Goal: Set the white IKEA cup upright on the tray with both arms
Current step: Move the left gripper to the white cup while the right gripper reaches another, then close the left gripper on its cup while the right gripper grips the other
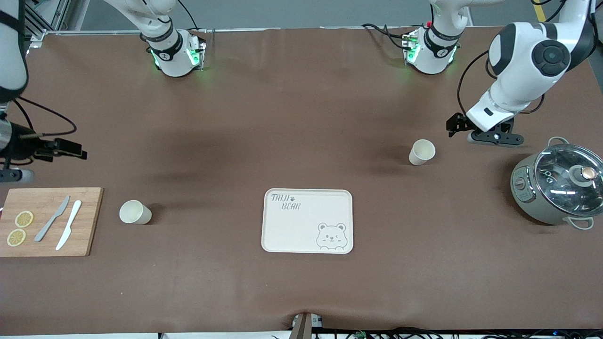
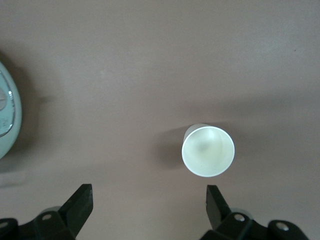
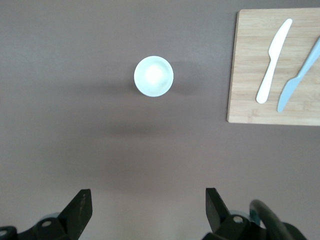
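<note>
Two white cups stand upright on the brown table. One cup (image 1: pixel 421 152) (image 2: pixel 208 151) is near the left arm's end, and my left gripper (image 1: pixel 456 124) (image 2: pixel 149 192) hovers open just beside it, nothing between its fingers. The other cup (image 1: pixel 135 212) (image 3: pixel 153 76) stands beside the cutting board toward the right arm's end. My right gripper (image 1: pixel 73 150) (image 3: pixel 149 196) hangs open and empty above the table near that cup. The cream tray (image 1: pixel 307 235) with "TAIJI BEAR" lettering and a bear drawing lies bare, nearer the front camera than both cups, between them.
A wooden cutting board (image 1: pixel 89 221) (image 3: pixel 247 65) carries two lemon slices (image 1: pixel 20 228), a grey knife (image 1: pixel 52 219) and a white knife (image 1: pixel 69 225). A grey pot with a glass lid (image 1: pixel 556 188) (image 2: pixel 5 117) stands at the left arm's end.
</note>
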`<action>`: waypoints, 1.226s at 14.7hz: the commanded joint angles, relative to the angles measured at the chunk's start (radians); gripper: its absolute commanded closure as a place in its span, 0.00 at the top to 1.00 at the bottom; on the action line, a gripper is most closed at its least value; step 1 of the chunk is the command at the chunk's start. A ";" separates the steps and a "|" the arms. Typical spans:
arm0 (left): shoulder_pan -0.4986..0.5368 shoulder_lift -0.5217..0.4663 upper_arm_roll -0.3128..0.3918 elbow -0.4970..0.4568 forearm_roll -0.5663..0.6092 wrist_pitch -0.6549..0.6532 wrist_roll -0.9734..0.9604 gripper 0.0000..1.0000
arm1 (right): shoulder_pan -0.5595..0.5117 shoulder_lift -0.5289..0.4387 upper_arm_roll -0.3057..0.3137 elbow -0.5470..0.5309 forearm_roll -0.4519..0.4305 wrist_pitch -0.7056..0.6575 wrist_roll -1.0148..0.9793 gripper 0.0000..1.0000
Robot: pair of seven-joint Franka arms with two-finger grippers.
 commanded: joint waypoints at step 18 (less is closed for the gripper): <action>0.011 0.236 -0.066 -0.217 -0.072 0.594 0.016 1.00 | -0.019 0.295 0.010 0.021 -0.075 0.327 -0.010 1.00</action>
